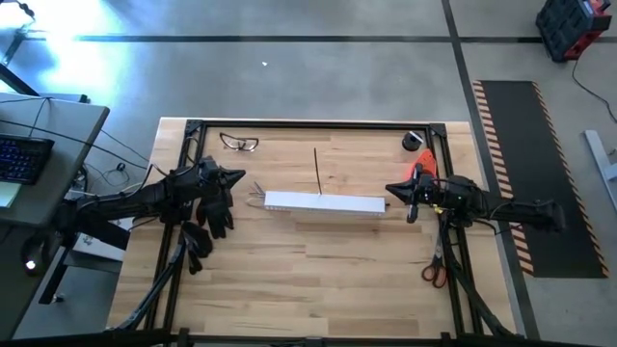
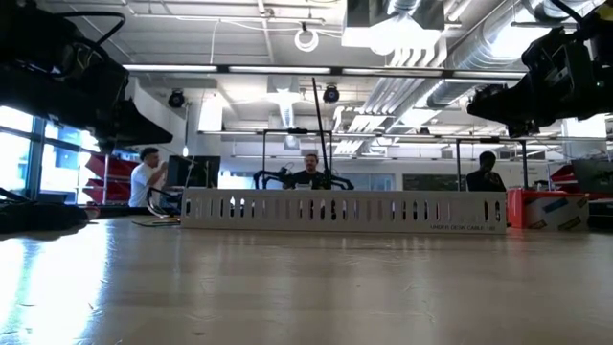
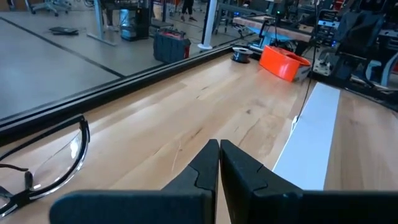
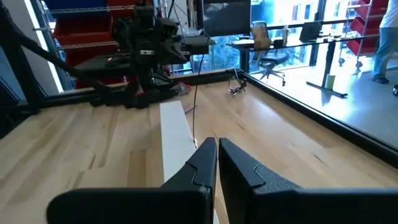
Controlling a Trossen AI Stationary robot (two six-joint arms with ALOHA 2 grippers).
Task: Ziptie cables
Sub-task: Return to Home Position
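One white cable duct [image 1: 323,203] lies across the middle of the worktop [image 1: 289,280], lid on, likely to keep the cables [image 1: 255,197] tidy; only a few thin ends fan from its left-arm end, too fine to count. One ziptie [image 1: 316,169] rises near-upright from the duct's middle, apparently unfastened. Two grippers flank the duct: the left gripper [image 3: 219,144] off the cable end, the right gripper [image 4: 217,146] off the opposite end. Both have their jaws together on nothing, which suits parking. One pair of safety glasses [image 1: 239,143] lies beyond the duct, untouched.
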